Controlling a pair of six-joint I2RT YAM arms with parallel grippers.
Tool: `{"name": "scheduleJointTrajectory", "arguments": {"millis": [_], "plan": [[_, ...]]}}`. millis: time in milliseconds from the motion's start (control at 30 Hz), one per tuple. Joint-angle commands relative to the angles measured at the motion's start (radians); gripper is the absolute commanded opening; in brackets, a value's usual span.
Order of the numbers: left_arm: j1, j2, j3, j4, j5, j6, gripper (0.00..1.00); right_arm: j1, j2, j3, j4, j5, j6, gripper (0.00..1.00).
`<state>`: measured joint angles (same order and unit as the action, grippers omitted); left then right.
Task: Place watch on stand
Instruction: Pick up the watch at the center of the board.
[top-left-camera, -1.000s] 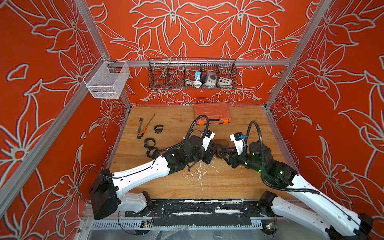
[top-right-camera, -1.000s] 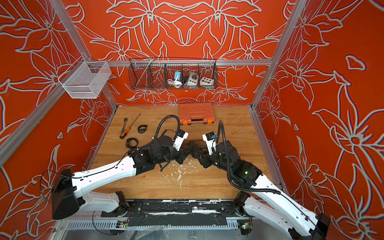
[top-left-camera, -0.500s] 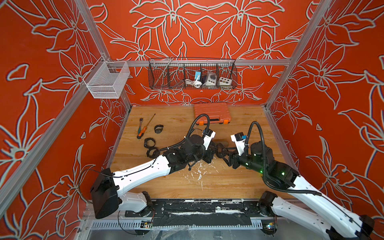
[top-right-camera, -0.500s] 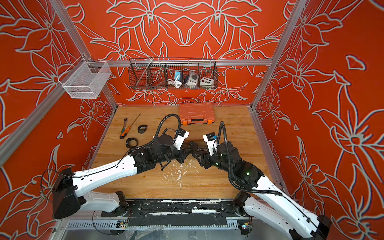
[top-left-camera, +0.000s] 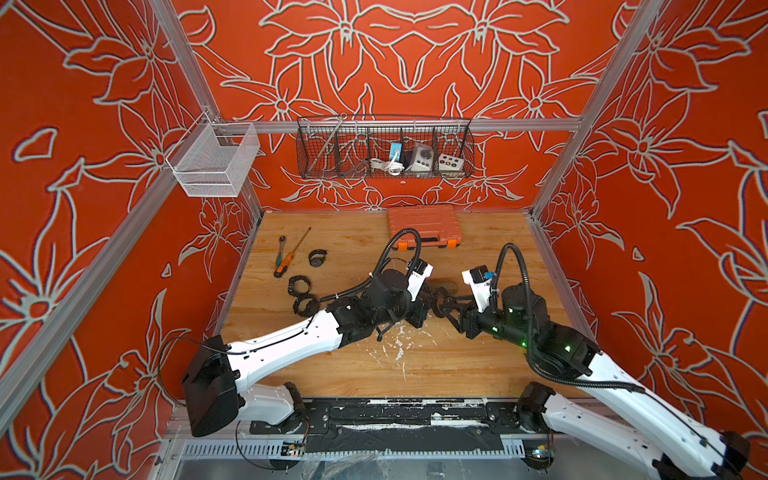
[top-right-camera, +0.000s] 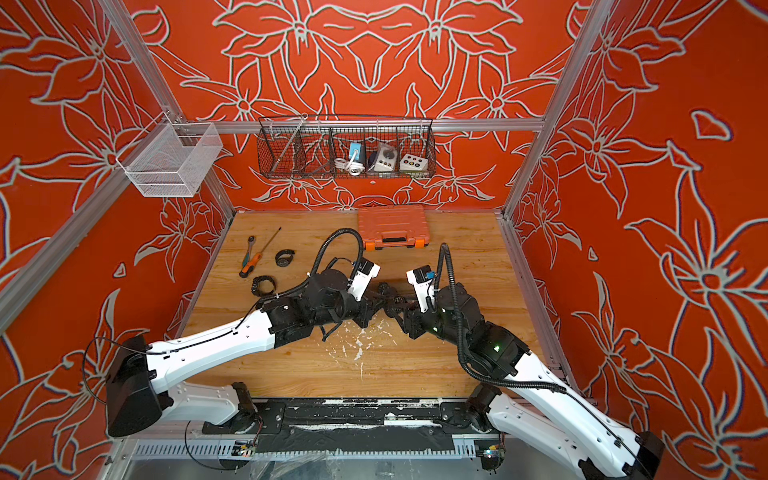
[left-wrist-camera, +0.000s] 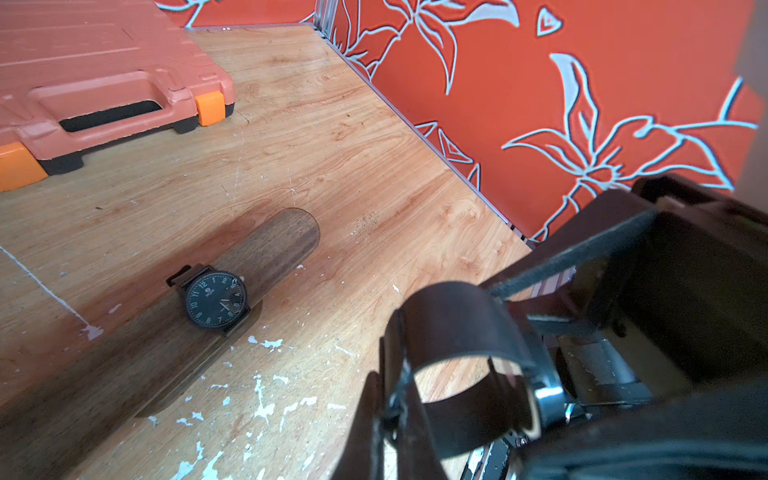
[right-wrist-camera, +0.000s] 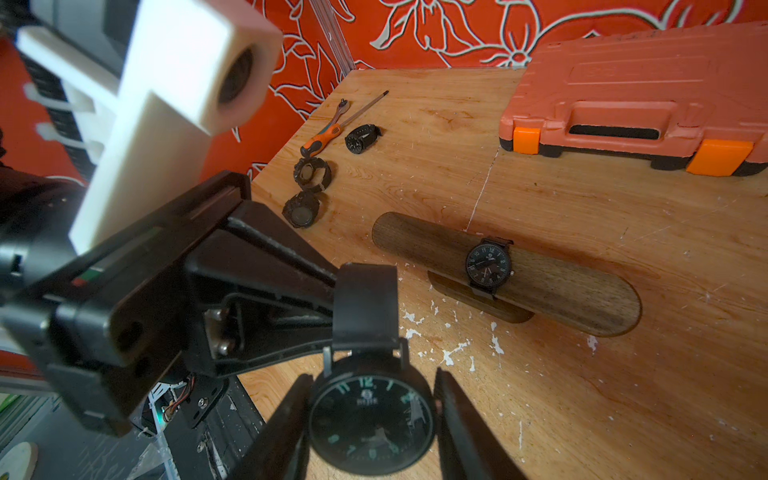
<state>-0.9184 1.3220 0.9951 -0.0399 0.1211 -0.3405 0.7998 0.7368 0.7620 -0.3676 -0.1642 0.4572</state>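
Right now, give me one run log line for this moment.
stage: handover of watch | left gripper: shut on strap | right gripper: jaws around case | stand: one watch on it

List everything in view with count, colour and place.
held watch: 1, black, between both grippers
mounted watch: 1, black, round the stand
loose watches: 3, black, table left
stand: 1, dark brown, mid-table
case: 1, orange, table back
screwdriver: 1, orange handle, by loose watches
wrench: 1, silver, beside screwdriver
wire basket: 1, black, back wall
mesh basket: 1, white, left wall
left gripper: black, shut on held watch's strap
right gripper: black, jaws around its case
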Motion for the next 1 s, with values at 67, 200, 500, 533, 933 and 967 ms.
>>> {"name": "scheduleJointTrajectory", "arguments": {"millis": [67,200,500,533,933,967], "plan": [[-0.006,0.013,0.026,0.005,0.019,0.017,0.00,0.007,0.001,0.028,-0.007,0.018,-0.012,0.40],[-0.007,0.017,0.034,-0.006,0.009,0.014,0.00,0.006,0.000,0.031,-0.014,0.033,-0.008,0.38],[-0.007,0.015,0.032,-0.027,-0.028,0.003,0.21,0.005,0.042,0.076,-0.103,0.150,-0.008,0.36],[-0.006,0.011,0.027,-0.029,-0.037,0.003,0.26,0.004,0.050,0.086,-0.121,0.173,-0.013,0.35],[0.181,-0.185,-0.168,-0.077,-0.181,-0.089,0.58,-0.138,0.187,0.131,-0.195,0.253,-0.120,0.35],[0.216,-0.208,-0.194,-0.081,-0.193,-0.102,0.61,-0.168,0.201,0.130,-0.189,0.233,-0.114,0.35]]}}
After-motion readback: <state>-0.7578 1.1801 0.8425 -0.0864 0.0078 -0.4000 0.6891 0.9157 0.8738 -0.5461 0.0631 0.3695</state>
